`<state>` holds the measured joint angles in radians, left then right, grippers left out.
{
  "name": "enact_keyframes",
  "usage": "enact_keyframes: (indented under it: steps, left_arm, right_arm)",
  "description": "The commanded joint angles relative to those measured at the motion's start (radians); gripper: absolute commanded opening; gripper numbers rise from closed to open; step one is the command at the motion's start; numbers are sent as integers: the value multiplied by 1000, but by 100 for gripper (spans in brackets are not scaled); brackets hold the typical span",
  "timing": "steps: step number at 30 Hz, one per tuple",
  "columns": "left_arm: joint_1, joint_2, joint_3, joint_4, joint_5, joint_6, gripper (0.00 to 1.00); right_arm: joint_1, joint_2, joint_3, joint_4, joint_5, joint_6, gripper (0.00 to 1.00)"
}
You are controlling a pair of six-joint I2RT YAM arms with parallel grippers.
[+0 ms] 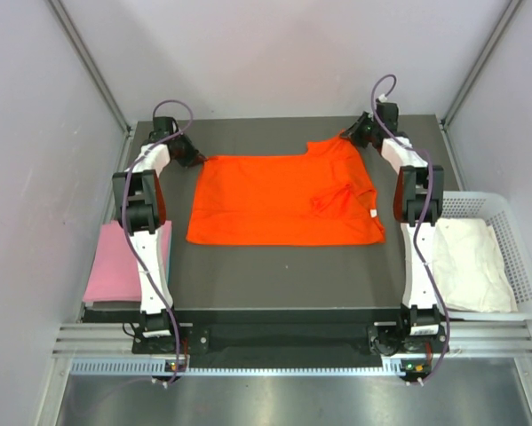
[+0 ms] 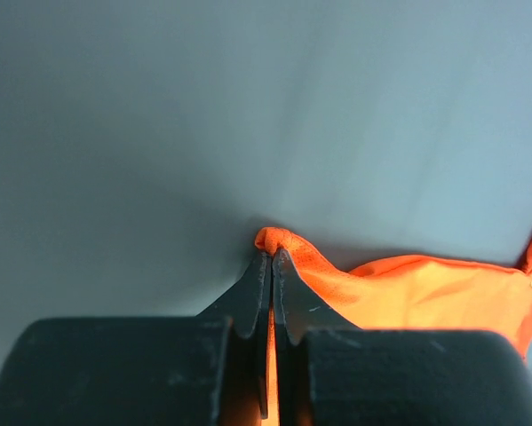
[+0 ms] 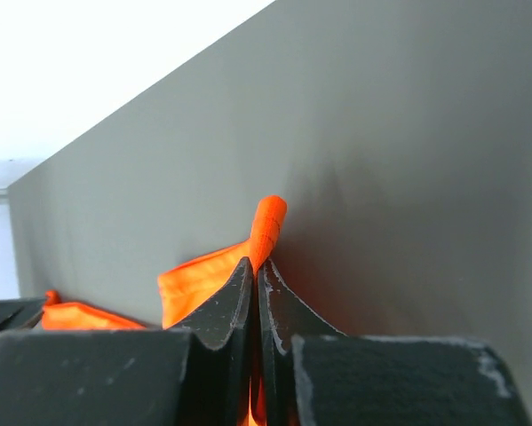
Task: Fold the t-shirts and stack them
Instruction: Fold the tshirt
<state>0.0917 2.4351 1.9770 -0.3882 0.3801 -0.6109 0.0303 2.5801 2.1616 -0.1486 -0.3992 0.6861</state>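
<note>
Left gripper (image 2: 272, 257) fills the bottom of its wrist view, jaws pressed together on a small bunch of orange fabric. Right gripper (image 3: 255, 266) shows the same condition in its own view: jaws closed, with a pinched fold standing up just past the tips.

1. Held item: the orange t-shirt (image 1: 283, 200) lies spread flat at the centre of the top view. Its long axis runs left to right across the frame, with the neck label at the right end and one sleeve turned inward near it.
2. Grip points: both lie on the shirt's upper edge. The left gripper holds the upper left corner and the right gripper holds the upper right corner, so each arm has the corner nearer to it.
3. Governing relation: the whole body of the shirt extends from both grippers toward the bottom of the frame. A fold across the long axis would probably carry the held edge that way, both arms travelling together.
4. Surroundings: bare table (image 1: 274, 284) lies below the shirt's lower edge. The pink t-shirt (image 1: 115, 262) lies at the left table edge. The white t-shirt (image 1: 470, 262) lies in the basket (image 1: 514, 213) at the right.
</note>
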Motion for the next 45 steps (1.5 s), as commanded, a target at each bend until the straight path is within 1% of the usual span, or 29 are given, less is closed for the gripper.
enact_keyframes:
  steps: [1, 2, 7, 9, 14, 16, 21, 29, 31, 38, 45]
  left_arm:
    - [8, -25, 0, 5, -69, 20, 0]
    - [8, -54, -13, 9, -79, 25, 0]
    - [5, -120, -53, 22, -84, 10, 0]
    - [2, -139, -60, -1, -78, -6, 0]
    - [-24, -211, -95, -38, -119, 25, 0]
    - [-32, -243, -133, -34, -138, 40, 0]
    - [-38, -346, -199, -51, -176, 74, 0]
    - [-41, -504, -409, -40, -191, 94, 0]
    - [-40, -536, -455, -40, -196, 96, 0]
    - [-41, -604, -540, -51, -210, 106, 0]
    - [-43, -640, -599, -55, -231, 108, 0]
  right_arm:
    - [-23, -61, 37, 66, -58, 33, 0]
    - [-53, -70, 30, 70, -69, 41, 0]
    - [-66, -159, -37, 72, -145, 50, 0]
    - [-67, -202, -78, 69, -155, 47, 0]
    - [-66, -299, -184, 90, -185, 81, 0]
    - [-66, -325, -221, 101, -202, 87, 0]
    - [-64, -451, -397, 112, -211, 69, 0]
    - [-66, -650, -652, 107, -193, 3, 0]
    - [-66, -681, -687, 106, -188, -13, 0]
    - [-79, -800, -862, 104, -187, -51, 0]
    - [-84, -873, -965, 122, -191, -65, 0]
